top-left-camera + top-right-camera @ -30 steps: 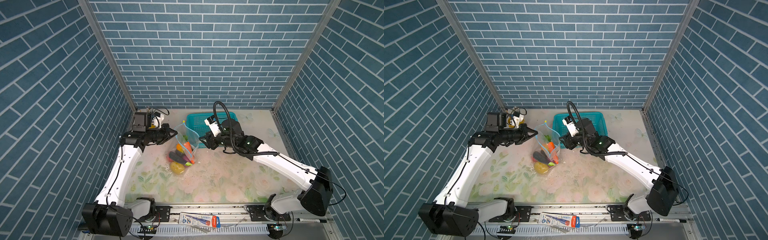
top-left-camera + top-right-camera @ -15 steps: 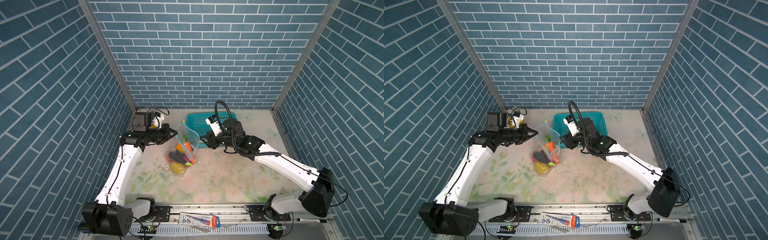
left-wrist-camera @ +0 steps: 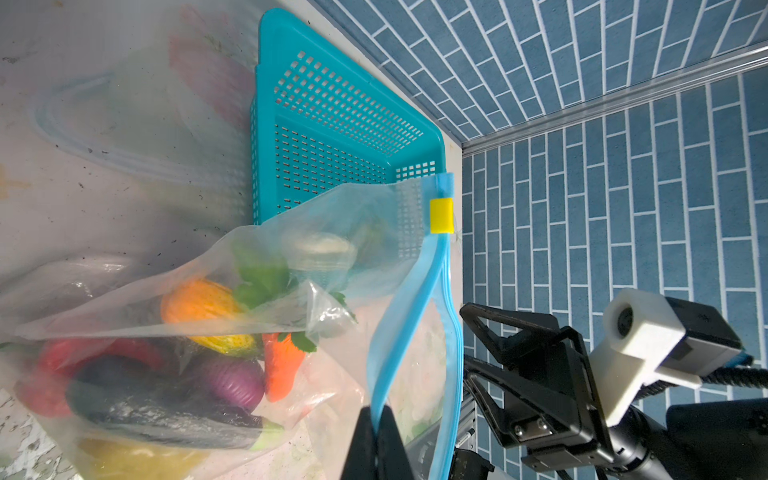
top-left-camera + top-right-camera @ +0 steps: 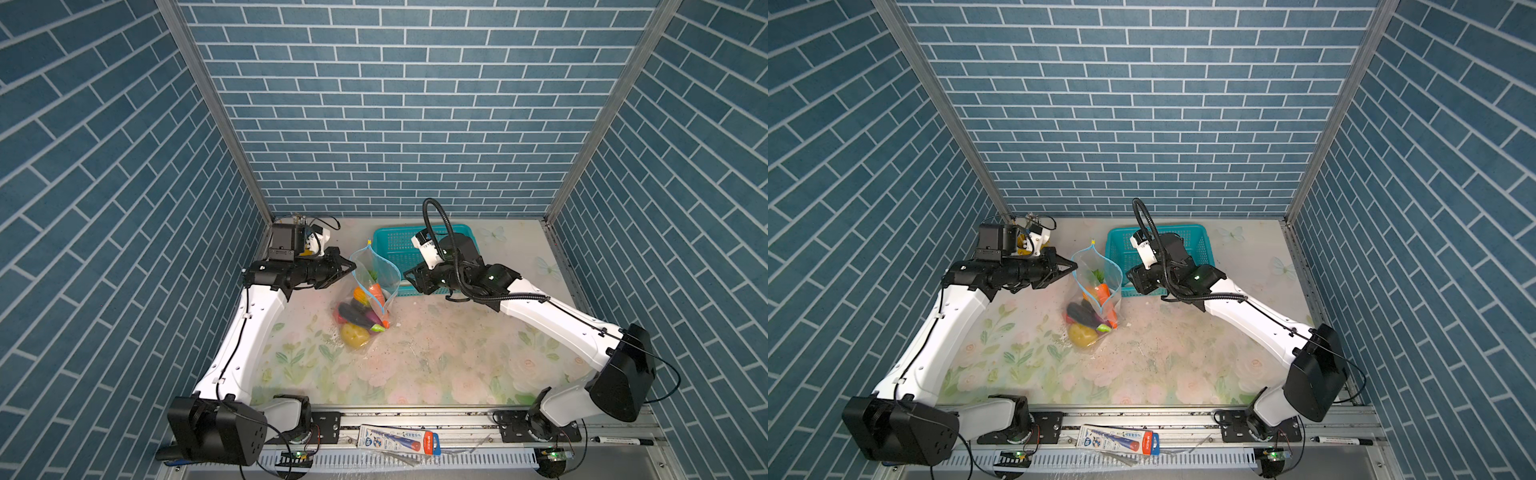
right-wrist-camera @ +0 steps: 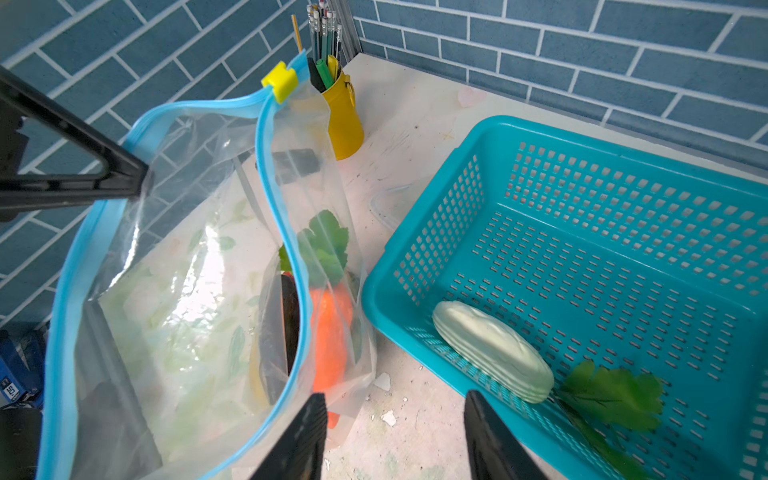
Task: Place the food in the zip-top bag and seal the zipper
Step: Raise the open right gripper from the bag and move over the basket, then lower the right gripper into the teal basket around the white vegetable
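The zip-top bag (image 4: 376,270) (image 4: 1096,270) stands upright with its mouth wide open. My left gripper (image 3: 376,415) (image 4: 352,268) is shut on one side of its light-blue zipper (image 3: 436,266). The yellow slider (image 5: 280,81) sits at the far end. Inside lie food pieces: a carrot (image 5: 330,332), eggplant (image 3: 158,409), purple onion (image 3: 235,380) and yellow potato (image 4: 354,334). My right gripper (image 5: 395,432) (image 4: 409,278) is open and holds nothing, over the table between the bag and the teal basket (image 5: 415,266). A white radish (image 5: 492,351) with green leaves (image 5: 611,395) lies in the basket.
A yellow pen cup (image 5: 343,120) stands in the back left corner behind the bag. The basket (image 4: 395,245) sits against the back wall. A packaged tool (image 4: 399,440) and a marker (image 4: 619,440) lie on the front rail.
My right gripper has edged slightly toward the basket, still open. The left gripper and the bag have not moved.
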You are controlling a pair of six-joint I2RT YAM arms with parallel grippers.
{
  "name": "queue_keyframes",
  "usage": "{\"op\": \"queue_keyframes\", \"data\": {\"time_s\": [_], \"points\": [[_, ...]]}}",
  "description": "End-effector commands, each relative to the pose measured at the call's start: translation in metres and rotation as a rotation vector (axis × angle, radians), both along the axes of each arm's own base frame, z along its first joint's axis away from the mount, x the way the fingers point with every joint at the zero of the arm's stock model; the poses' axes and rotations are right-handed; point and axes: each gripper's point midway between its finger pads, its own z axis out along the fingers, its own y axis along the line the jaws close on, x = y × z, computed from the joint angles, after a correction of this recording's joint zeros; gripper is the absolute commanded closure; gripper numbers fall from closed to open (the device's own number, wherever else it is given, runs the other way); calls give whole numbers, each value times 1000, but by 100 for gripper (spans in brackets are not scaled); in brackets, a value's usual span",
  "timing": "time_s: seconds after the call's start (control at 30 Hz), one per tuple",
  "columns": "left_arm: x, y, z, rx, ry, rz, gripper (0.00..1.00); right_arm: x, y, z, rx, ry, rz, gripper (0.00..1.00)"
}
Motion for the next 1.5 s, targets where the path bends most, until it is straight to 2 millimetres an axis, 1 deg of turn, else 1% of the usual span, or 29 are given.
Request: {"op": "queue_keyframes", "data": {"time_s": [0.0,0.23,0.33,0.43,0.6,0.9,1.03,1.13,1.27,1.4,1.43,1.47], "points": [[5,-1,4,-1,-27,-19,100,10,-1,17,-9,-34,-9,46],[6,-1,6,-1,-35,-24,100,18,-13,15,-19,3,-21,46],[6,-2,6,-1,-34,-29,100,26,-23,10,-51,15,-36,46],[5,-2,7,-4,-35,-28,100,35,-36,0,-98,31,-51,46],[3,-1,10,-1,-46,-25,100,57,-57,-22,-161,103,-110,46],[1,0,7,2,-43,-19,100,82,-76,-55,-204,237,-230,46],[1,1,7,6,-51,-15,100,94,-94,-73,-226,304,-323,44],[0,3,6,23,-55,-10,100,100,-103,-84,-234,355,-368,44],[0,2,6,16,-55,-13,100,106,-114,-93,-257,399,-419,43],[0,2,7,17,-57,-15,100,108,-124,-100,-229,510,-465,40],[0,2,7,17,-58,-16,100,109,-126,-101,-223,533,-473,36],[0,2,7,17,-58,-16,100,109,-130,-103,-224,552,-480,35]]}}
